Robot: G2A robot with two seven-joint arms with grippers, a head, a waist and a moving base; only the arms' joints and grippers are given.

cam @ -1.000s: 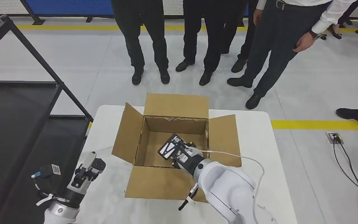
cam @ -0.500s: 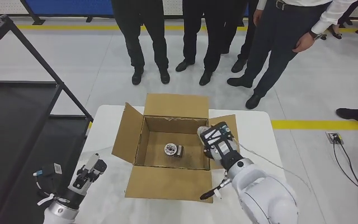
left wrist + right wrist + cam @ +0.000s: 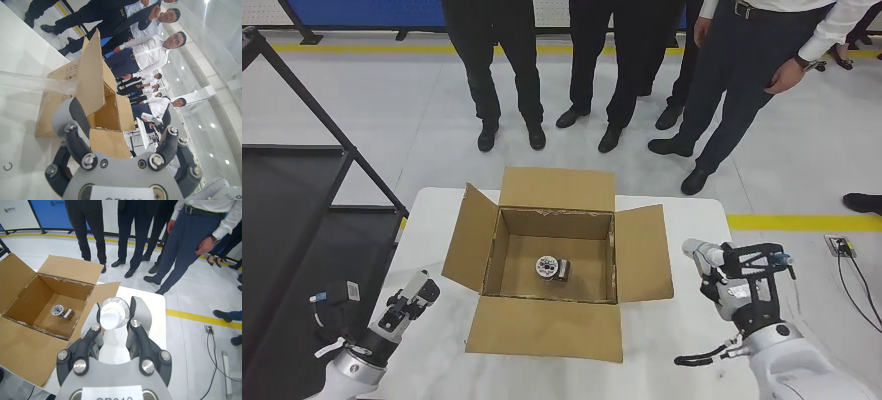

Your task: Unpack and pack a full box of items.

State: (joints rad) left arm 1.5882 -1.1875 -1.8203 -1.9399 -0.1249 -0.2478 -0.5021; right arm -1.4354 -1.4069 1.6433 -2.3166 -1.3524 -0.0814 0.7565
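An open cardboard box (image 3: 542, 330) stands in the middle of the white table (image 3: 692, 340). On its floor lies a small metal spool-like part (image 3: 550, 267), which the right wrist view shows too (image 3: 60, 312). My right gripper (image 3: 712, 268) is over the table to the right of the box's right flap, shut on a clear bottle (image 3: 694, 250) with a white cap (image 3: 111, 316). The fingers (image 3: 140, 308) clamp the bottle's sides. My left gripper (image 3: 422, 290) is low at the table's front left corner, open and holding nothing (image 3: 121, 121), and faces the box (image 3: 90, 75).
Several people stand on the floor just beyond the table's far edge. A black metal rack (image 3: 302, 120) is to the left of the table. A strip of clear tape (image 3: 37, 83) hangs off the box's left side. Bare table lies right of the box.
My right gripper came up out of the box with the bottle and moved right, past the right flap. The left gripper shifted slightly right and forward.
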